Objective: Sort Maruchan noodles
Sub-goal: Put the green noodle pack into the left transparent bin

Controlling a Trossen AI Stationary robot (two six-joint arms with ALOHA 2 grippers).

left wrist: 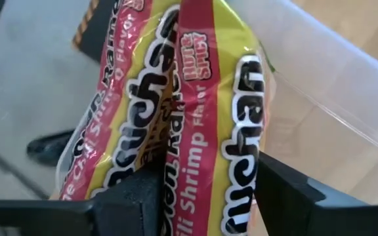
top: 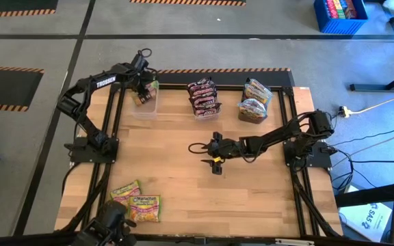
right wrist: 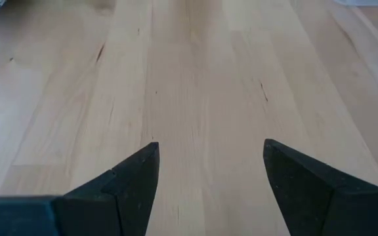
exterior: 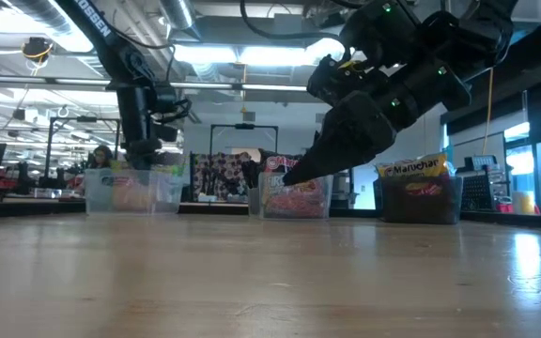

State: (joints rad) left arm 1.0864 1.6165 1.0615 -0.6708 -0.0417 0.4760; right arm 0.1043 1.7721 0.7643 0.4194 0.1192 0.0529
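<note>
A yellow-green and red Maruchan noodle packet (left wrist: 209, 98) stands between the fingers of my left gripper (top: 144, 92), over the clear tub (top: 144, 108) at the table's far left. In the low view this gripper (exterior: 145, 155) hangs just above that tub (exterior: 131, 190). Two more yellow-green packets (top: 137, 203) lie flat at the near left. Maroon packets fill the middle far tub (top: 204, 98), and yellow-orange ones fill the dark tub (top: 255, 102). My right gripper (top: 198, 147) hovers open over bare wood at the table's middle, touching nothing. My left gripper has the packet's lower part (left wrist: 195, 177) between its two fingers (left wrist: 136, 196), which come from above and point steeply down. The packet is side by side with another like it and stands on edge over the tub's open top (left wrist: 327, 111). Its lower end is hidden.
The three tubs stand in a row along the far edge. Bare wood (right wrist: 195, 78) lies all around my right gripper (right wrist: 210, 170). A black frame borders the table, and cables lie beyond its right side.
</note>
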